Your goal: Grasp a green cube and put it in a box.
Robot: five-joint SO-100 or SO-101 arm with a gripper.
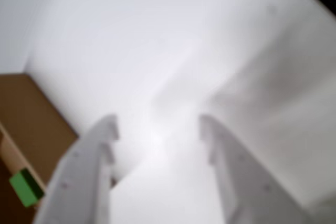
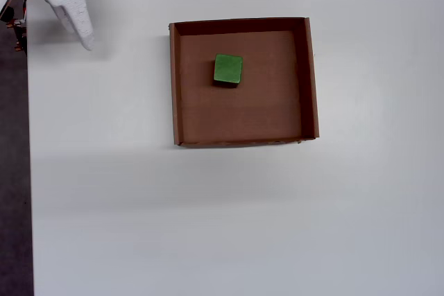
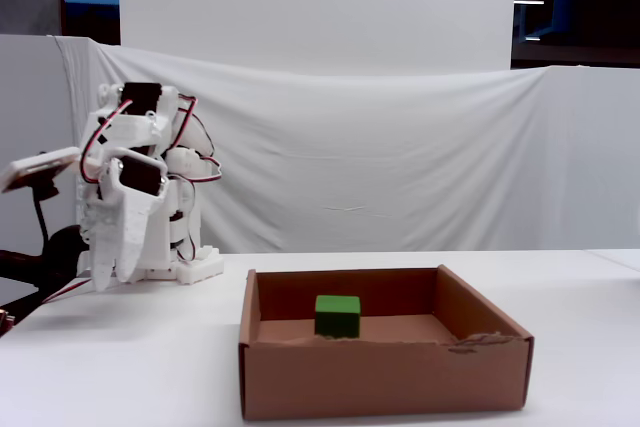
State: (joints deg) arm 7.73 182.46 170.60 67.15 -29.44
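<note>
We see the small bright green cube (image 2: 227,69) resting inside the shallow brown cardboard box (image 2: 311,81), mid-frame overhead, so task looks done. White two-finger gripper (image 1: 157,129) sits upper left w/ jaws apart, empty, clear of box.

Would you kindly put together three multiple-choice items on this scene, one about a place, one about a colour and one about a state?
1. Where is the green cube?
A. On the white table beside the box
B. On the floor of the box
C. Between the gripper's fingers

2. What colour is the box?
A. Brown
B. Blue
C. Black

3. How is the gripper?
A. Shut on the cube
B. Shut on the box wall
C. Open and empty

Answers:
1. B, since the overhead view shows the cube inside the walls, nearer the top wall of the picture.
2. A, as both the overhead and fixed views show plain brown cardboard.
3. C, because the wrist view shows a clear gap between the fingers with only the white table behind it, and the arm stands off to the left of the box.
</note>
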